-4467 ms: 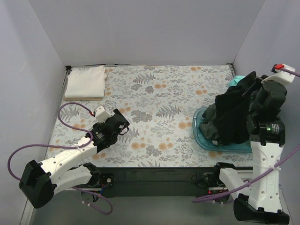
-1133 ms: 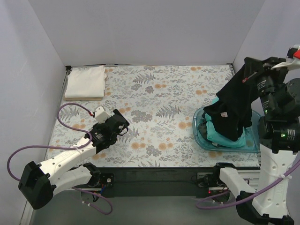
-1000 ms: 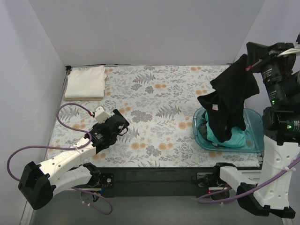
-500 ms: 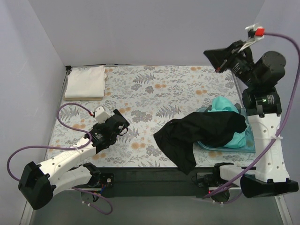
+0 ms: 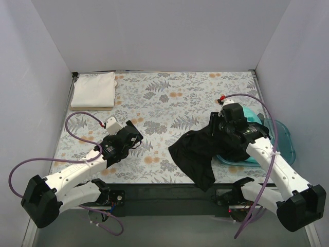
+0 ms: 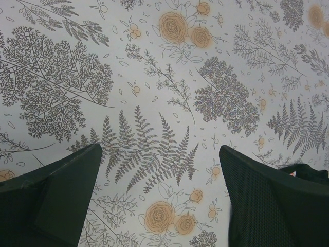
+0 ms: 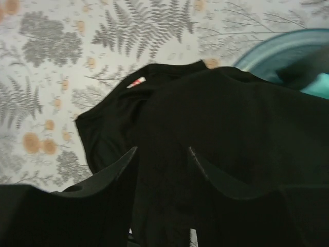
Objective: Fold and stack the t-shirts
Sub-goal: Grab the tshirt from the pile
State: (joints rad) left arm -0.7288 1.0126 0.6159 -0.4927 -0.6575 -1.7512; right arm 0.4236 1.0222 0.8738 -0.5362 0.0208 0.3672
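Note:
The black t-shirt (image 5: pixel 198 152) lies crumpled on the floral cover, trailing from the bin to the table's front edge; its neck label shows in the right wrist view (image 7: pixel 136 82). My right gripper (image 5: pixel 215 127) hovers low over its upper part, and its jaws (image 7: pixel 162 154) stand apart above the black cloth, gripping nothing. A teal t-shirt (image 5: pixel 251 115) sits in the bin behind that arm. The white t-shirt (image 5: pixel 93 88) lies folded at the back left corner. My left gripper (image 5: pixel 131 137) is open over bare cover (image 6: pixel 159 149), left of the black shirt.
The translucent blue bin (image 5: pixel 286 142) stands at the right edge, its rim (image 7: pixel 277 46) just beyond the black shirt. Grey walls close in the table on three sides. A purple cable loops beside the left arm (image 5: pixel 77 119).
The right arm swung the black shirt out of the bin, dropped it across the table, then came down low over it. Its jaws have parted. The left arm stayed still.

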